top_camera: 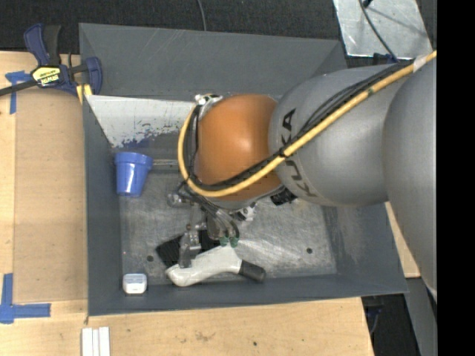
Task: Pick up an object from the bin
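My gripper (pixel 200 239) hangs below the orange wrist cover, low in the front middle of the bin. Directly under and touching it lies a white pistol-shaped tool (pixel 204 268) with a black tip pointing right and a black part at its left end. A blue plastic cup (pixel 131 172) lies on its side at the left wall, well away from the gripper. A small white and grey block (pixel 134 283) rests in the front left corner.
The arm and its orange cover hide the right and rear middle of the bin floor. A white scuffed patch is on the back left wall. Bare floor shows to the right of the tool.
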`<control>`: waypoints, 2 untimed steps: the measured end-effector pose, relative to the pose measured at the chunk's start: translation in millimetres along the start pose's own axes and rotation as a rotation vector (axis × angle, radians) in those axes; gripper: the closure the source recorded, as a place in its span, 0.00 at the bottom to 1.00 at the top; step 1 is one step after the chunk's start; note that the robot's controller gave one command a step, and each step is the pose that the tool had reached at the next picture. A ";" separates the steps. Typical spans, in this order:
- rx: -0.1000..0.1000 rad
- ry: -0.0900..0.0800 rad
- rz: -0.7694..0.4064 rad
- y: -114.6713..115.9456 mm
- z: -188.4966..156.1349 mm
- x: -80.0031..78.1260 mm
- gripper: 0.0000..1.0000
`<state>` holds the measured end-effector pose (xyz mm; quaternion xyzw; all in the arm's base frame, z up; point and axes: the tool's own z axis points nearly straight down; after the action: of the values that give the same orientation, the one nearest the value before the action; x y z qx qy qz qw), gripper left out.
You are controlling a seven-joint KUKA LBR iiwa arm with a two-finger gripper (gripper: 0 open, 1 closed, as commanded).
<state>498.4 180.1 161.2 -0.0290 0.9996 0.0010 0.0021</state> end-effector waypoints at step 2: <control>-0.002 -0.005 0.129 -46.1 47.7 -8.2 1.00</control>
<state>509.4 134.6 113.4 0.0353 0.9994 0.0023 0.0047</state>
